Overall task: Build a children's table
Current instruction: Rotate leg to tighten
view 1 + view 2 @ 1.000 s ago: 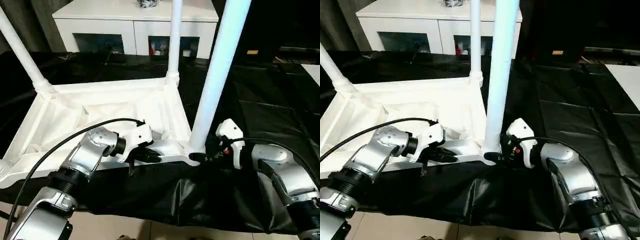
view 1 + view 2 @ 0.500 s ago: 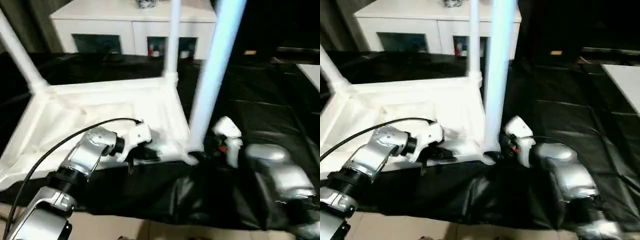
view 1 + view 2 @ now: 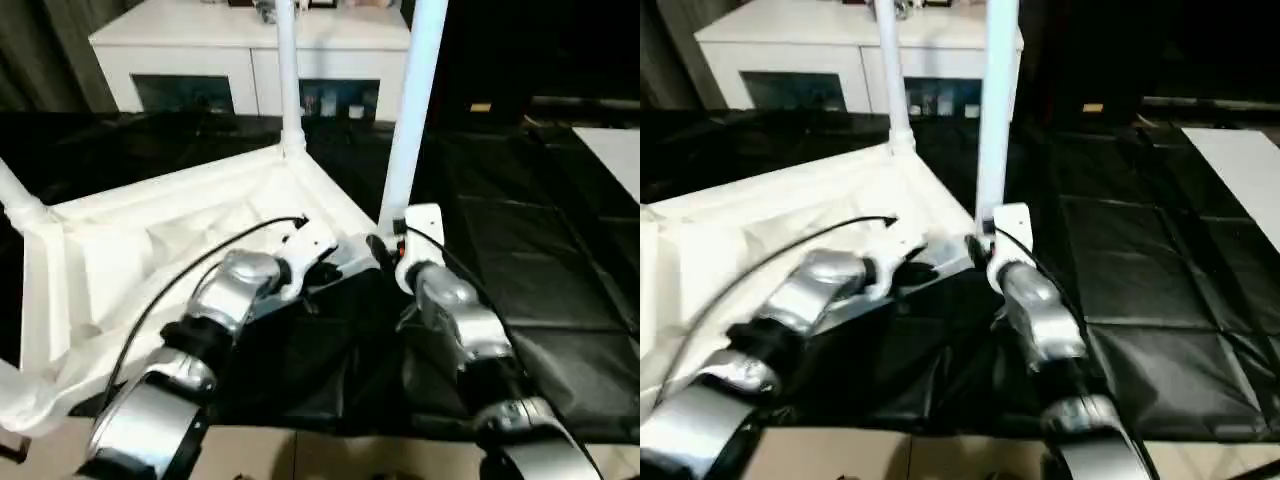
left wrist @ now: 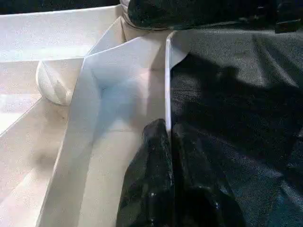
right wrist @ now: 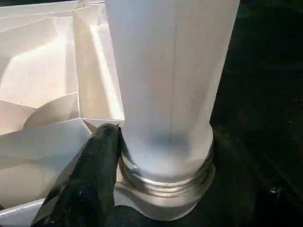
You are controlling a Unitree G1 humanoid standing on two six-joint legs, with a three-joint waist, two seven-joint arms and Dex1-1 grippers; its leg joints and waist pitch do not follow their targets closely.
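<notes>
The white tabletop (image 3: 150, 250) lies upside down on black cloth, ribs up, set at a slant to me. Four white legs stand in its corner sockets: one at the left (image 3: 15, 195), one at the near left, one at the back (image 3: 288, 80) and one at the near right corner (image 3: 408, 110). My left gripper (image 4: 169, 135) is shut on the thin rim wall beside that near right corner. My right gripper (image 3: 385, 245) sits at the base of the near right leg (image 5: 165, 71). One black finger (image 5: 90, 179) presses on the leg's collar just above the socket; the other finger is hidden behind the leg.
A white cabinet (image 3: 200, 40) with glass-fronted compartments stands behind the table. The black cloth (image 3: 540, 250) spreads out to the right. A white sheet (image 3: 615, 150) shows at the right edge. Pale floor (image 3: 330, 455) begins at the cloth's near edge.
The camera has swung. The tabletop now lies turned at a slant to the cabinet. Both grippers have stayed on the same rim and leg base; the right one has narrowed slightly.
</notes>
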